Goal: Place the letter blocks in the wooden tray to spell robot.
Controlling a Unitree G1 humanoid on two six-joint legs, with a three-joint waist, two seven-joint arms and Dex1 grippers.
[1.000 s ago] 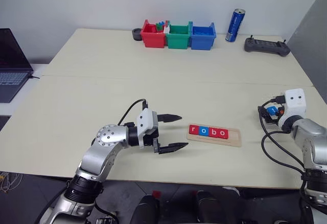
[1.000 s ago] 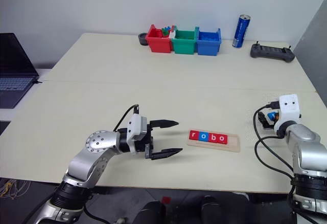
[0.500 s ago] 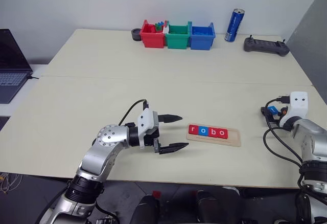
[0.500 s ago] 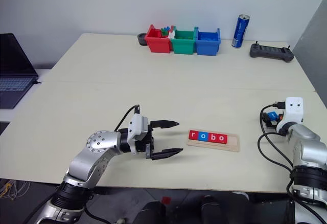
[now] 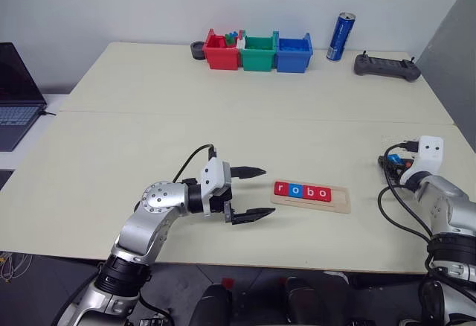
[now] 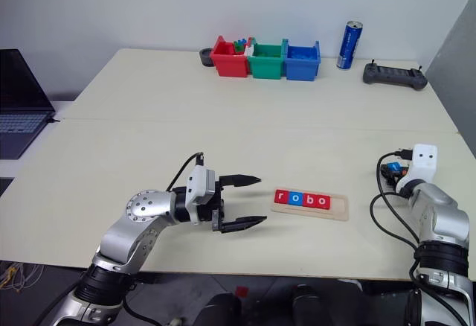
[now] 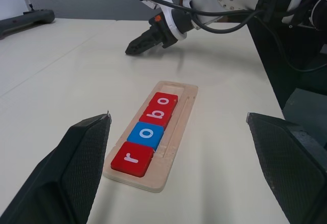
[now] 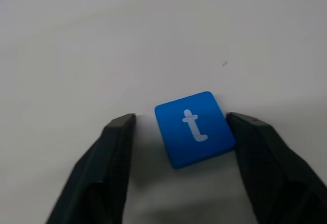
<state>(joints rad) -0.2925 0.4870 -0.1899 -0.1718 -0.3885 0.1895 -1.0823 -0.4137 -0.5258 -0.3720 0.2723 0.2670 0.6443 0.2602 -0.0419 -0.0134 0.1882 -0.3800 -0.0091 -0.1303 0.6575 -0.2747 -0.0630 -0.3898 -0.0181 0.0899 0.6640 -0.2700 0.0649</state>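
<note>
The wooden tray lies near the table's front edge. It holds a row of letter blocks: red r, blue o, red b and red o. Its right end is bare. My left gripper hovers open just left of the tray, pointing at it. A blue t block lies flat on the table at the far right. My right gripper is low over it and open, one finger on each side. One finger is at the block's edge, the other stands a little apart.
Red, green and blue bins stand in a row at the back. A blue can and a black controller are to their right. A laptop sits off the table's left side.
My right hand has sunk a little toward the table and rolled slightly. The left arm, the tray and its blocks have not moved.
</note>
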